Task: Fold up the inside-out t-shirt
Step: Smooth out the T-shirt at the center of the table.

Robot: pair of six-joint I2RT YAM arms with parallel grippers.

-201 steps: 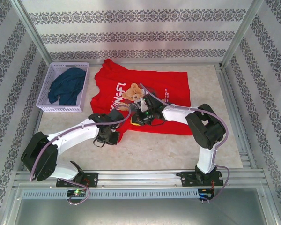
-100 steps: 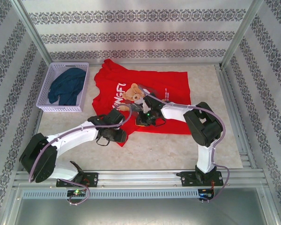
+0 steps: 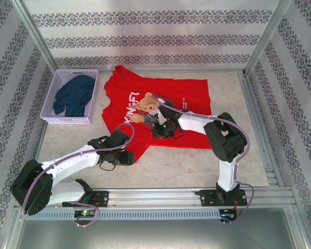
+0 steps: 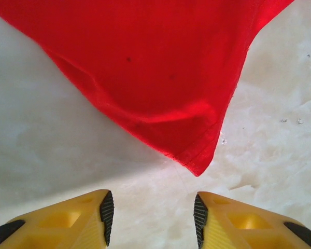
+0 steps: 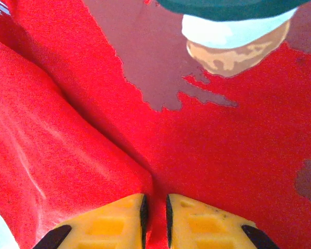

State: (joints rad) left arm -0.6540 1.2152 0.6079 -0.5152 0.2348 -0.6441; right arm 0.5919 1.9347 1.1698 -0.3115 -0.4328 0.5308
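The inside-out t-shirt point(image 3: 184, 96) lies spread on the table, bright red, with a teddy-bear print point(image 3: 147, 106) facing up. Its near left corner point(image 4: 197, 166) lies flat on the tabletop just ahead of my left gripper point(image 4: 153, 212), which stands open with bare table between its fingers. In the top view my left gripper point(image 3: 128, 157) is a little short of that corner. My right gripper point(image 3: 155, 125) is down on the shirt beside the print. In the right wrist view the jaws of my right gripper point(image 5: 155, 212) stand a narrow slit apart with red cloth point(image 5: 223, 155) in the slit, where a raised fold ends.
A lilac basket point(image 3: 49, 120) stands at the far left with a dark navy-blue garment point(image 3: 72, 96) in it. Patterned walls and metal frame posts close in the table. A metal rail point(image 3: 160, 194) runs along the near edge behind the arm bases.
My left gripper has opened, let go of the shirt's near left corner and drawn back toward the near edge. My right gripper's jaws have parted slightly where they sit.
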